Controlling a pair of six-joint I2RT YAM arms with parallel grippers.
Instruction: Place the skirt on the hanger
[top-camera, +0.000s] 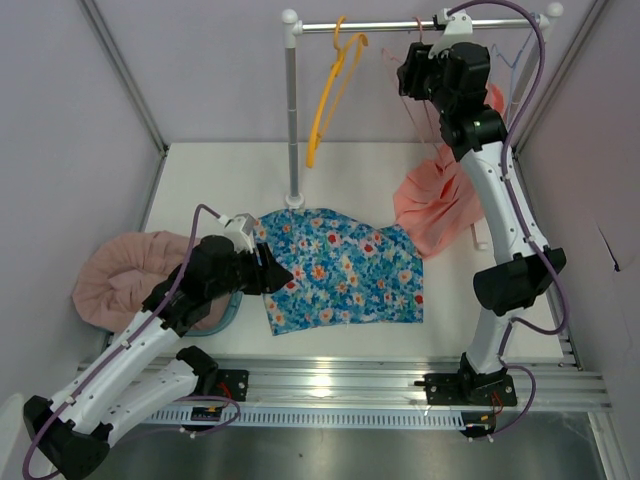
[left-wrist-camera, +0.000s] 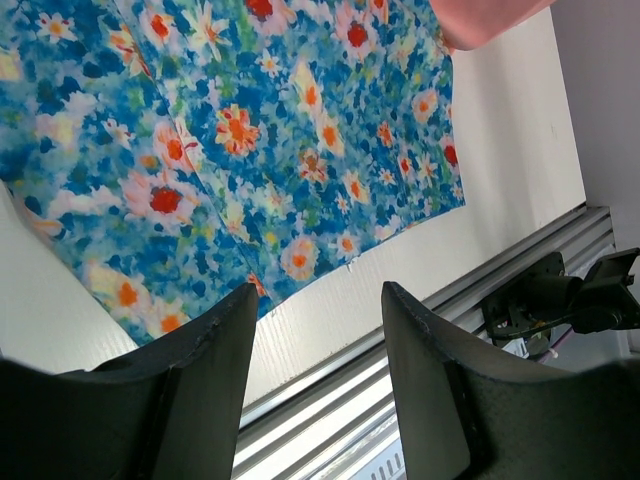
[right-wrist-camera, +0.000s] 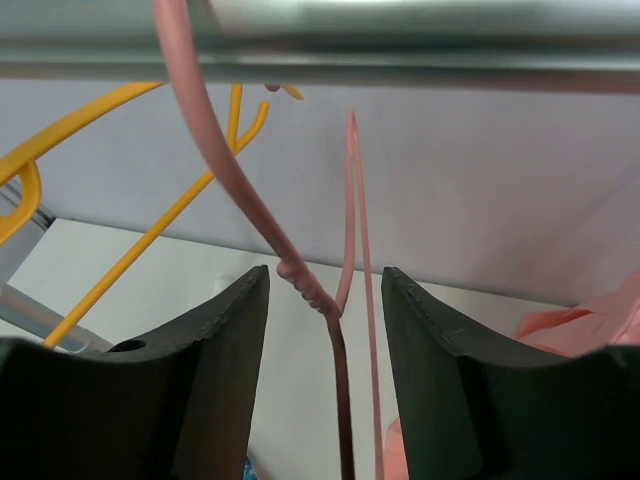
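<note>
The step in hand looks like taking the pink hanger off the rail so the skirt can be threaded onto it. The right pincer is raised to the rail with its jaws partly apart, one on each side of the hanger's thin neck. A gap shows on both sides, so nothing is gripped yet. To do this well, it should close squarely on the neck just below the twisted part. It should then lift until the hook is free of the rail before drawing back, so the hanger does not swing or twist out of the grip. The floral skirt lies flat in the middle of the bench, well apart from the rail. The left pincer hovers at the skirt's left edge, jaws apart and holding nothing, placed to pinch that edge once the hanger comes down. It would do best to take a single layer at the waistband, though I cannot tell which edge that is. Close by on the rail hangs a yellow hanger, just left of the pink one and apt to be knocked. A pink garment droops beside the right arm, touching the skirt's right corner, and could snag. The rack's post stands at the skirt's top-left corner. A dusty-pink cloth sits at the far left.
</note>
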